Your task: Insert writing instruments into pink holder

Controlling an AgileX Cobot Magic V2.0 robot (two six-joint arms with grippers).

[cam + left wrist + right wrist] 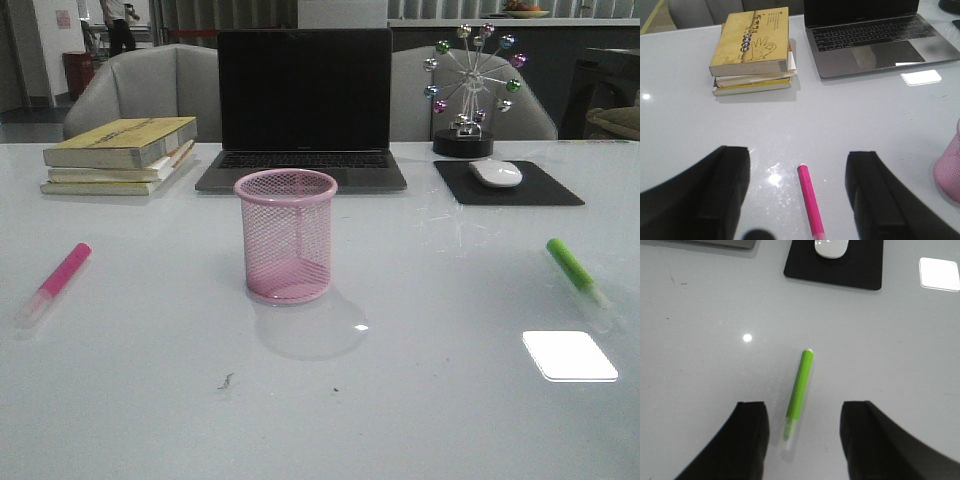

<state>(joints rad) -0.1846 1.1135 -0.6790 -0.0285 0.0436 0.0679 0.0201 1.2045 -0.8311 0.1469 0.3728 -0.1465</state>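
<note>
I see the pink marker (810,202) lying flat on the table (420,400), left of the holder (286,236) and well apart from it. It lies between the spread fingers of my left hand (797,200), long axis running away from the wrist. The green marker (799,390) lies likewise under my right hand (802,440), fingers spread, on the holder's right. Each arm hovers over its own marker; neither grips.
</note>
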